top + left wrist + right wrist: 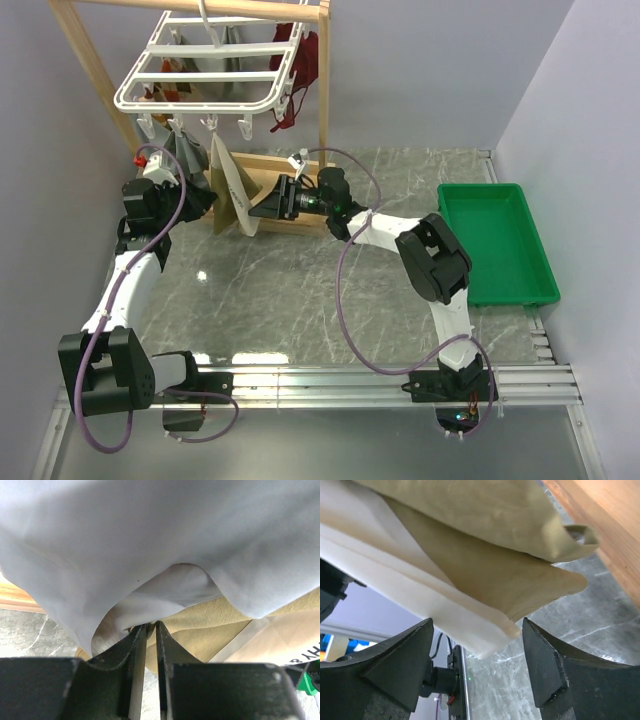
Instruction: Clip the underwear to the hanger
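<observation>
Left gripper [151, 629] clenched, fingertips pinching an edge of the underwear [215, 630]. A grey garment [150, 540] drapes close overhead. Right gripper [476, 630] released, jaws wide, the underwear's pale hem hanging just ahead between them. Bare table [515, 685] below, wooden frame [605, 525] to its right.

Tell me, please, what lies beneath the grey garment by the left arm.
The underwear shows beneath the grey garment, pinched by the left fingers; its upper part is covered.
</observation>
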`<action>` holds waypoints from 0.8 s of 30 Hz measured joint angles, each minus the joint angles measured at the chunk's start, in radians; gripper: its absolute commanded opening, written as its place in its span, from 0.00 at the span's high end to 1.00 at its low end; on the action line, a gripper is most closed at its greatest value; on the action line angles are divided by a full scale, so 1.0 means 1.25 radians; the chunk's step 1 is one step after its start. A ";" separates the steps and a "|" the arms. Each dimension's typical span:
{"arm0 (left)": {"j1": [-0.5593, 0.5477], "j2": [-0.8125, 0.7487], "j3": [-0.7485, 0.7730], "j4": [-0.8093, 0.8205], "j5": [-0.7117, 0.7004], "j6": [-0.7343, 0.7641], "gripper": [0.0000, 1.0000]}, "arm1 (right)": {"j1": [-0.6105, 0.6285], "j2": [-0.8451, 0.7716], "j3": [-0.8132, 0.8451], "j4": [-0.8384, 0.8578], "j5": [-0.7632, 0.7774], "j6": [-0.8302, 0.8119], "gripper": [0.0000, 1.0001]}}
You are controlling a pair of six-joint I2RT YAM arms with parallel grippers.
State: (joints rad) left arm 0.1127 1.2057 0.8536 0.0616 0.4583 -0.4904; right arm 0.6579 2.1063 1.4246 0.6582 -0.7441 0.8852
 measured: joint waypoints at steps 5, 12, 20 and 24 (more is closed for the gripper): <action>0.000 0.000 0.000 0.000 0.000 0.000 0.82 | -0.002 0.023 0.000 0.021 0.007 0.044 0.25; 0.000 0.002 0.000 -0.004 0.001 0.000 0.82 | -0.001 0.074 -0.011 0.173 -0.020 0.196 0.87; 0.000 0.003 0.002 -0.019 0.008 0.000 0.75 | -0.005 0.005 -0.113 0.238 -0.046 0.208 1.00; 0.006 -0.006 0.001 -0.018 0.034 -0.012 0.57 | -0.009 -0.090 -0.132 0.181 -0.052 0.126 1.00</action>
State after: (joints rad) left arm 0.1204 1.1980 0.8543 0.0395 0.5014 -0.5049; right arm 0.6460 1.9934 1.2598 0.8845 -0.8097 1.0428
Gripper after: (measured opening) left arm 0.349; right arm 0.008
